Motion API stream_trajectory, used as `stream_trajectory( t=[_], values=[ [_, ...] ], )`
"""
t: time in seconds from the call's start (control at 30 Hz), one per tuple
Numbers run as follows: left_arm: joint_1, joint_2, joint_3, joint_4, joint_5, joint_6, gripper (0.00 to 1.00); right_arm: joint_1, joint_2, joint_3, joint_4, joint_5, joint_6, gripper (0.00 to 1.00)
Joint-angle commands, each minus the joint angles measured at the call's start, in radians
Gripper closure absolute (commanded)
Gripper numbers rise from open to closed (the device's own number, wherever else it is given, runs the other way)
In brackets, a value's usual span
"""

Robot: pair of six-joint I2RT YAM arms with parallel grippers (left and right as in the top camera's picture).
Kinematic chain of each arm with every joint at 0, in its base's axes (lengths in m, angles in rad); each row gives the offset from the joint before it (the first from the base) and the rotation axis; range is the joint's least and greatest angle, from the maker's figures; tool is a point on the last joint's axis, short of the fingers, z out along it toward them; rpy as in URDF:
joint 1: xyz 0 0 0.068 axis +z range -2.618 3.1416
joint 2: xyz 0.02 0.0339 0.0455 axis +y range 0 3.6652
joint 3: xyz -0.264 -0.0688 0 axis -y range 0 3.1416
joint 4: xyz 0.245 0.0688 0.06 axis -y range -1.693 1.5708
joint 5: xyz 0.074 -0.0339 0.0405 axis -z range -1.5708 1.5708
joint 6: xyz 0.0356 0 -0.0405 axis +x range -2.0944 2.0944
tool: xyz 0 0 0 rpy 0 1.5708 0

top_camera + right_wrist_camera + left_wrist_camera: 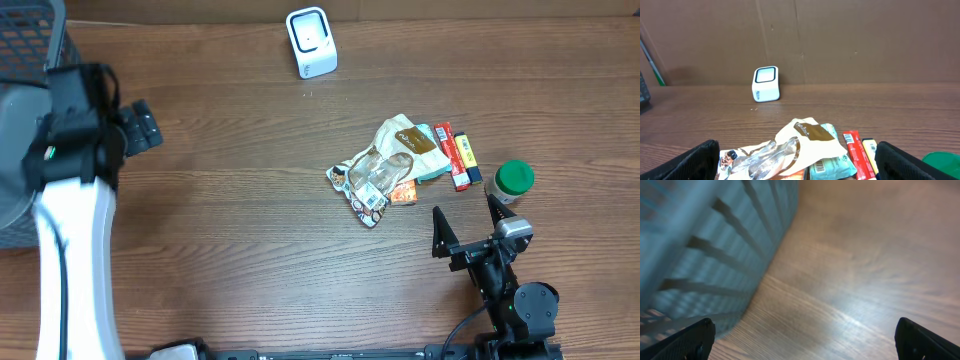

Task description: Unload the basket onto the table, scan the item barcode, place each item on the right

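1. Snack pouch [405,145] is lying on the desk [250,220] right of centre. It's on top of a small pile with a clear packet [365,182], a red and a yellow stick pack [447,150] and a green-lidded jar [515,178] just beside it. Nothing's been lifted.
2. White scanner [311,42] sits at the far edge of the desk, well apart from the pile.
3. Looks to me like the very first step: going for an item, no scanning yet.
4. Right claw [468,222] is spread fully wide and empty. It hangs near the pile on the robot's side, aimed at it and touching nothing.
5. Left claw [148,126] is also wide open with nothing in it, way over by the basket [25,50] at the left.
6. Next move, I'd guess: the right claw drops onto one item. The pouch looks easiest since it's on top, but the packs overlap, so it needs to pinch just one. Can't tell where the pouch's barcode is, so it may need turning to face the scanner.
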State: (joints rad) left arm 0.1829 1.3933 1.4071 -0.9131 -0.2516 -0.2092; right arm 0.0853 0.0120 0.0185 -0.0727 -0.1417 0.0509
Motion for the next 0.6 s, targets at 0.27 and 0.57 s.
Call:
stream_trajectory(
  t=[0.27, 0.57],
  values=[
    [-0.002, -0.365, 0.015, 0.000, -0.010, 0.004, 0.00, -0.004, -0.009, -0.011, 0.003, 0.009, -0.006, 0.00],
    [-0.008, -0.386, 0.001, -0.008, -0.010, 0.004, 0.00, -0.004, -0.009, -0.011, 0.003, 0.009, -0.006, 0.00]
  ],
)
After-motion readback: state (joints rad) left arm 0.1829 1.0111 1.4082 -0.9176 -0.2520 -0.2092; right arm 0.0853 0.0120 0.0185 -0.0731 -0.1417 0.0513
